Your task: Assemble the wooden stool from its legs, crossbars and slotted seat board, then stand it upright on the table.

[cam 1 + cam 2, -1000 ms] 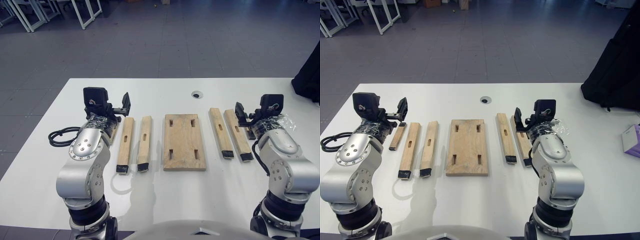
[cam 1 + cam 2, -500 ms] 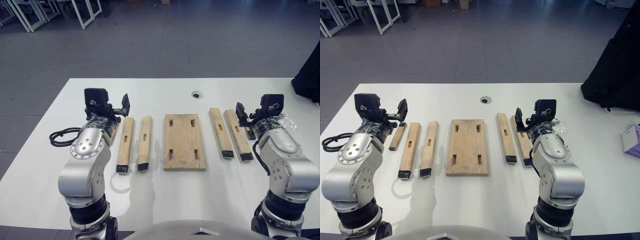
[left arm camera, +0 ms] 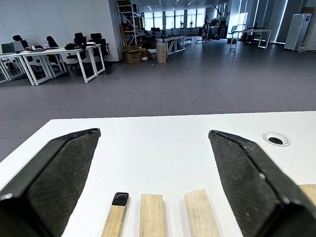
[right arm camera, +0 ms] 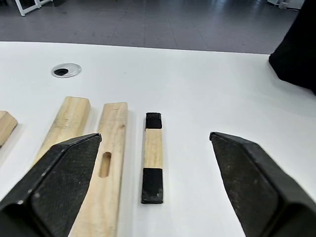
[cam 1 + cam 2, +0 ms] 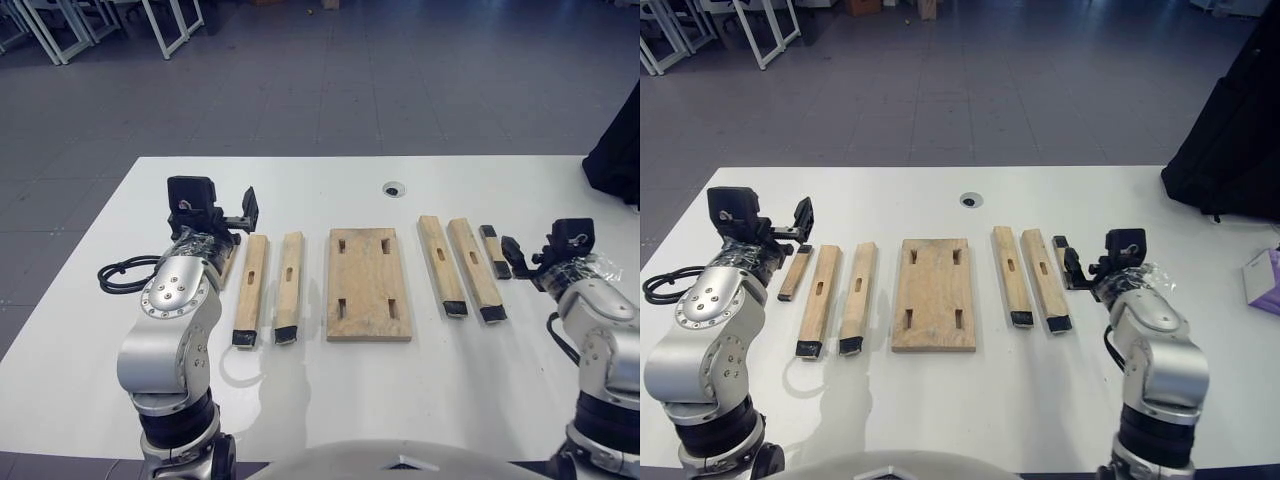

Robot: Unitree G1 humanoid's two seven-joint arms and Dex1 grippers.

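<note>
Head views: flat on the white table (image 5: 300,400) at frame centre, the slotted seat board (image 5: 368,284). Left of it, two left legs (image 5: 250,288) side by side; right of it, two right legs (image 5: 441,263). At left mid-height, the left gripper (image 5: 228,215), over the left crossbar (image 5: 794,273). At the right edge, the right gripper (image 5: 535,258), just beside the right crossbar (image 5: 493,251).

Left wrist view: fingers (image 3: 59,173) spread far apart, holding nothing; crossbar and leg ends on the table beyond.

Right wrist view: fingers (image 4: 64,173) spread wide, gripping nothing; black-tipped crossbar lying between them, apart from both.
</note>
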